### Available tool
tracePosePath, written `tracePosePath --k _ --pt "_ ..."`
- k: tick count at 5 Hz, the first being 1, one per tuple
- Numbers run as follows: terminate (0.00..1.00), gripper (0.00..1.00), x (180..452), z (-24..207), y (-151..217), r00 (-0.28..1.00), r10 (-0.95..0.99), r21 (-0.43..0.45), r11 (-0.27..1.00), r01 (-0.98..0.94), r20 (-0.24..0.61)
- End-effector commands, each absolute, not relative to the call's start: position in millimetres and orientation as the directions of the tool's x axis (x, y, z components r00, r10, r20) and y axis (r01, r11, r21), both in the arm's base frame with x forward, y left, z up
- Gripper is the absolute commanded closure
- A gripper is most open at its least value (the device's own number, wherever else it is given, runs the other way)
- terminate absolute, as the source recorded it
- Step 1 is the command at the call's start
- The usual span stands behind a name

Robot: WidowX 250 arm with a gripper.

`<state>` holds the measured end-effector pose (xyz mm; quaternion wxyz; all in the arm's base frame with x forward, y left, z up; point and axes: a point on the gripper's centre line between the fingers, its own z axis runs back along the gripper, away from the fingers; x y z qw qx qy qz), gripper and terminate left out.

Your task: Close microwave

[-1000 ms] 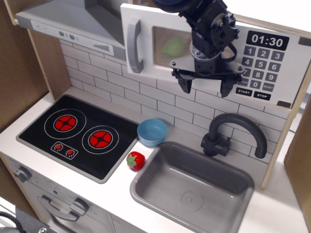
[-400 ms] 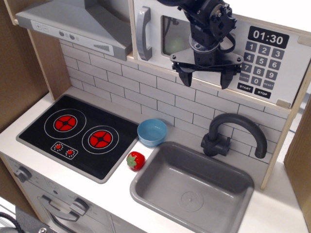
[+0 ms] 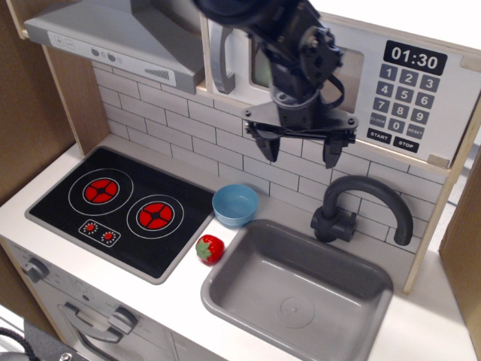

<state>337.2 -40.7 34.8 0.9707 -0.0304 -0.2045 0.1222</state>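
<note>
The toy microwave sits in a light wood frame at the upper right. Its white door lies flush with the frame, its grey vertical handle at the left. The black keypad panel reads 01:30. My gripper hangs in front of the tiled wall just below the door, fingers wide apart and pointing down, holding nothing. My arm hides much of the door window.
A grey extractor hood is at the upper left. Below are a black hob, a blue bowl, a red strawberry, a grey sink and a black tap.
The microwave door has swung from ajar to flush with the frame. My gripper has then moved down and left, away from the door, still open.
</note>
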Motion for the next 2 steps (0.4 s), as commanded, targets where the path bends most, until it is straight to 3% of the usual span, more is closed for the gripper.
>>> tracePosePath --k 1,2 --pt "0.0 0.0 313.0 64.7 -49.8 0.936 0.234 -0.188 0.964 -0.188 0.263" --pt "1.0 0.0 313.0 64.7 -49.8 0.936 0.234 -0.188 0.964 -0.188 0.263"
